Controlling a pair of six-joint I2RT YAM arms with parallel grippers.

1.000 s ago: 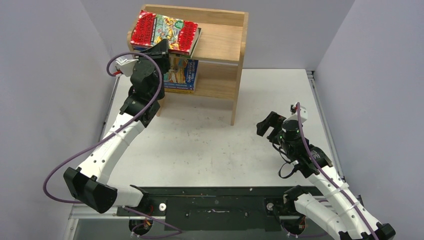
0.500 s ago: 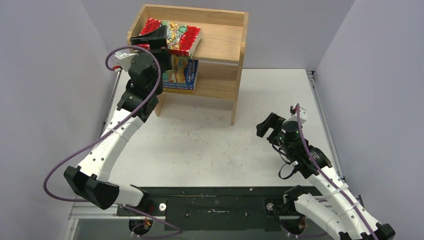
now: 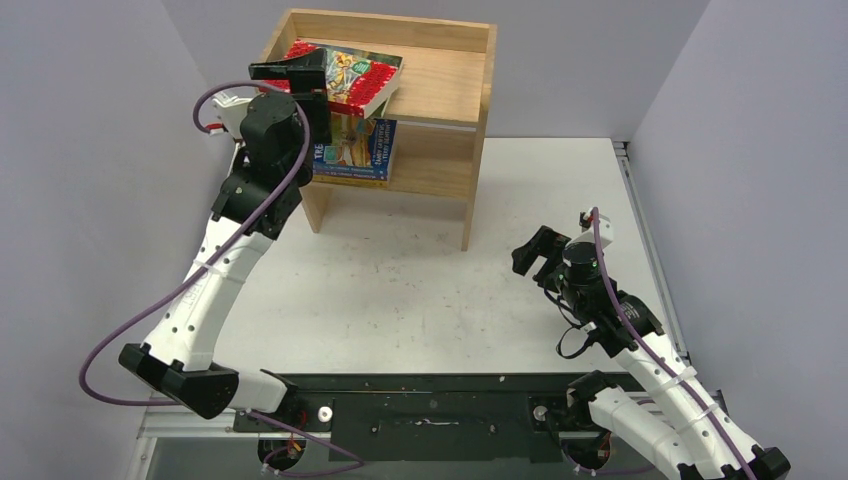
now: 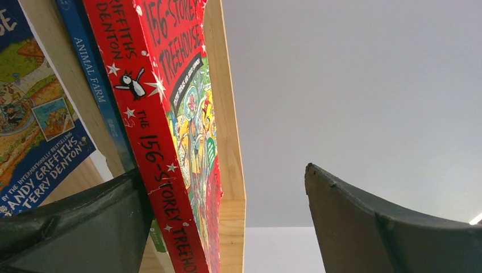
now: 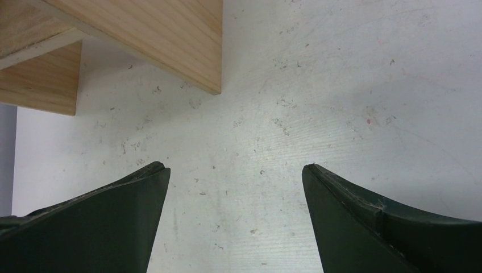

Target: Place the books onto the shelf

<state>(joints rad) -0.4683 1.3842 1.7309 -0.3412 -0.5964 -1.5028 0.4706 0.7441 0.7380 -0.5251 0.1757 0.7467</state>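
Wood on two levels, the shelf (image 3: 440,95) carries the books. On its rimmed top, at the left end, the red-bordered book (image 3: 352,72) lies over the blue-spined Animal Farm book (image 4: 95,71). The inner shelf below holds a stack (image 3: 358,150) with a blue cover uppermost; I cannot tell how many lie in it. My left gripper (image 3: 303,85) stands spread wide at the shelf's top left corner, gripping nothing. My right gripper (image 3: 540,258), also spread and empty, hangs over the table (image 3: 400,290) right of the shelf.
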